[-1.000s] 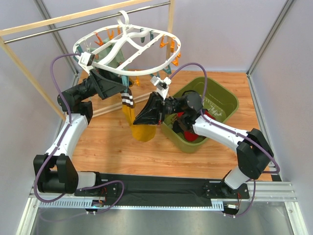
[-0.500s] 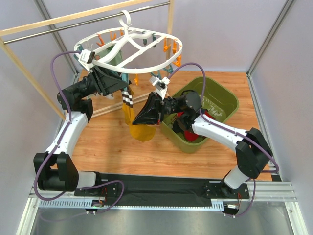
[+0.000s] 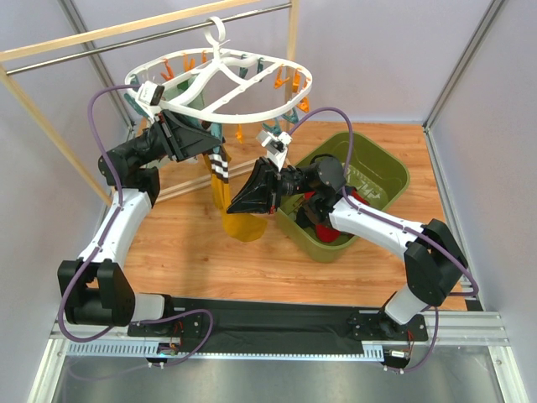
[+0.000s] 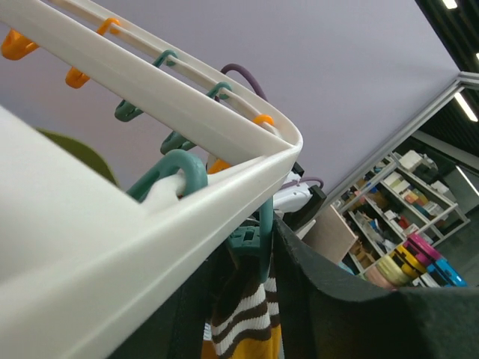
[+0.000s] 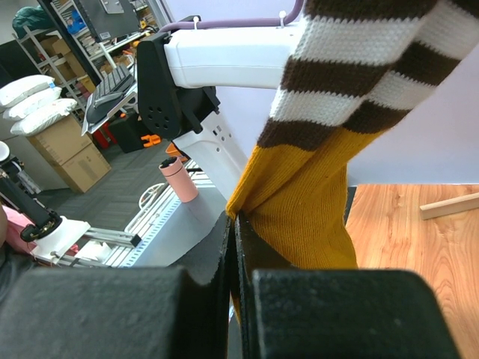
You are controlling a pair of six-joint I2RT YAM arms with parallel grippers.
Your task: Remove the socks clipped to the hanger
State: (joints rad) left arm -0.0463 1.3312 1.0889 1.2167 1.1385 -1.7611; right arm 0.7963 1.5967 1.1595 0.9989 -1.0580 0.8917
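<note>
The white oval hanger (image 3: 189,108) hangs by its hook from the rail, with orange and teal clips round its rim. A mustard sock (image 3: 239,225) with a brown-and-white striped cuff dangles from a teal clip (image 4: 251,239) under the hanger (image 4: 112,247). My left gripper (image 3: 210,143) reaches up beneath the rim. In the left wrist view its jaws (image 4: 251,277) press on that clip from both sides, just above the cuff. My right gripper (image 3: 237,206) is shut on the sock's mustard leg (image 5: 299,217), pinching the fabric edge between its pads (image 5: 233,221).
A green bin (image 3: 394,172) on the wooden floor at the right holds a red sock (image 3: 357,200) and dark ones. The wood-and-metal rail (image 3: 126,29) crosses the top, with a slanted wooden post (image 3: 42,126) at the left. Walls close in on both sides.
My left gripper has risen a little and closed from wide open onto the teal clip. The hanger has shifted slightly. The right gripper keeps its hold on the sock.
</note>
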